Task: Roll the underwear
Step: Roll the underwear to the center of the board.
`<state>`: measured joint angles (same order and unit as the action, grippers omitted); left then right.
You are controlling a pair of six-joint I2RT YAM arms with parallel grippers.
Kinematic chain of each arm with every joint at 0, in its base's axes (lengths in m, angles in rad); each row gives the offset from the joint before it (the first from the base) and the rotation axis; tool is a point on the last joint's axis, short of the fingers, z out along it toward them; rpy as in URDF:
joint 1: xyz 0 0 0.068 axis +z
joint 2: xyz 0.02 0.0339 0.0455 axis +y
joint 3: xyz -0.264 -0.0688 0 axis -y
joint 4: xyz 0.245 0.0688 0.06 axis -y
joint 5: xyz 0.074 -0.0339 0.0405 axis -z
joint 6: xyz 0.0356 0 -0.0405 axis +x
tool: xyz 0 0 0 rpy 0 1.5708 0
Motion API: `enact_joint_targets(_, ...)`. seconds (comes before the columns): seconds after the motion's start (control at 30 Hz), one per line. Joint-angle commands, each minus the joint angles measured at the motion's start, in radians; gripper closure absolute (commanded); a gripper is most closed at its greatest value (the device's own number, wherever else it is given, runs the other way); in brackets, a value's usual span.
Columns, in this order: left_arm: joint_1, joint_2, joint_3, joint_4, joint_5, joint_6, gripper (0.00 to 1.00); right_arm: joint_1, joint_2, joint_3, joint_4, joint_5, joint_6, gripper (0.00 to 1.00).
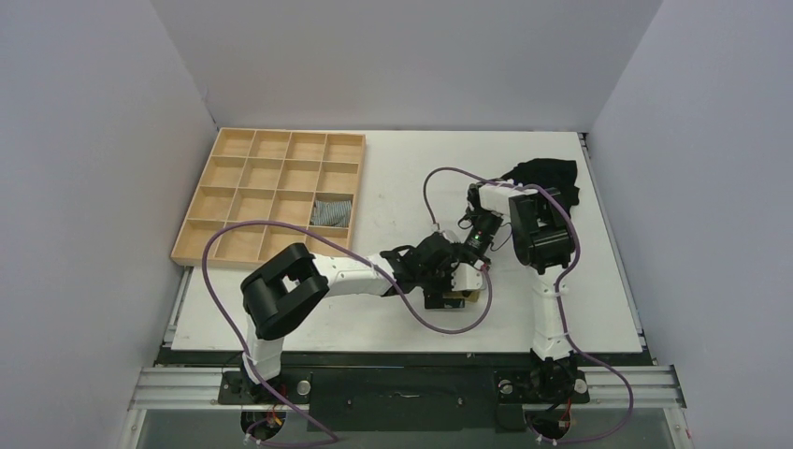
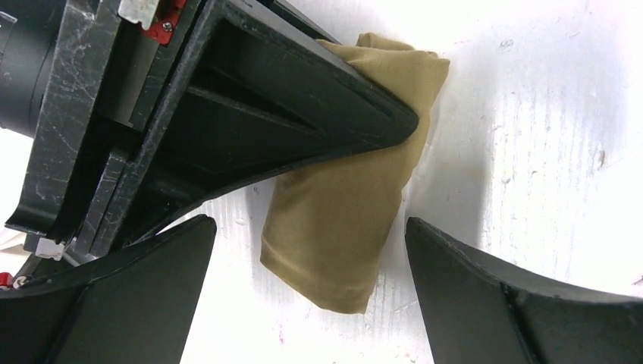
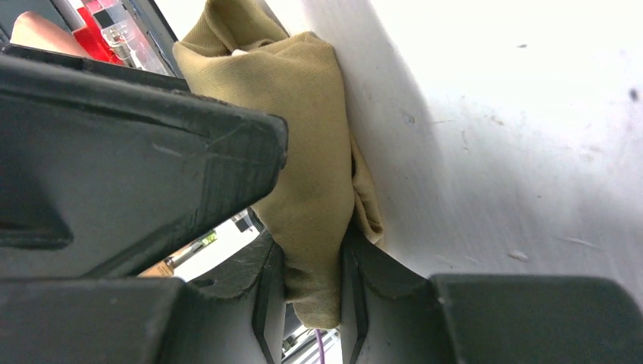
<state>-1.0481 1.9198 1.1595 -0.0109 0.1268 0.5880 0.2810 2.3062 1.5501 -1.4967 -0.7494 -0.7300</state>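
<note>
The underwear (image 2: 341, 220) is a compact olive-khaki roll lying on the white table. In the top view only a sliver of it (image 1: 465, 297) shows under the two grippers, near the table's front middle. My right gripper (image 3: 311, 292) is shut on one end of the roll (image 3: 303, 152), pinching the fabric between its pads. In the left wrist view one right finger (image 2: 303, 114) lies over the roll's far end. My left gripper (image 2: 311, 303) is open, its fingers spread on either side of the roll's near end without touching it. The cream panel is hidden.
A wooden compartment tray (image 1: 271, 187) sits at the back left, with a small grey-blue striped cloth roll (image 1: 332, 211) in one compartment. A black garment (image 1: 547, 178) lies at the back right behind the right arm. Purple cables loop over both arms.
</note>
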Motion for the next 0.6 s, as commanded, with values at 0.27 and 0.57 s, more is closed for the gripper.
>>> enact_joint_targets(0.27,-0.033,0.072,0.084,-0.023,0.01,0.057,0.03,-0.003,0.086,0.046,0.039,0.027,-0.141,1.0)
enact_joint_targets(0.57,-0.037,0.056,0.015,0.061,-0.021,0.04,0.09,-0.031,0.128,0.068,-0.032,-0.017,-0.196,1.0)
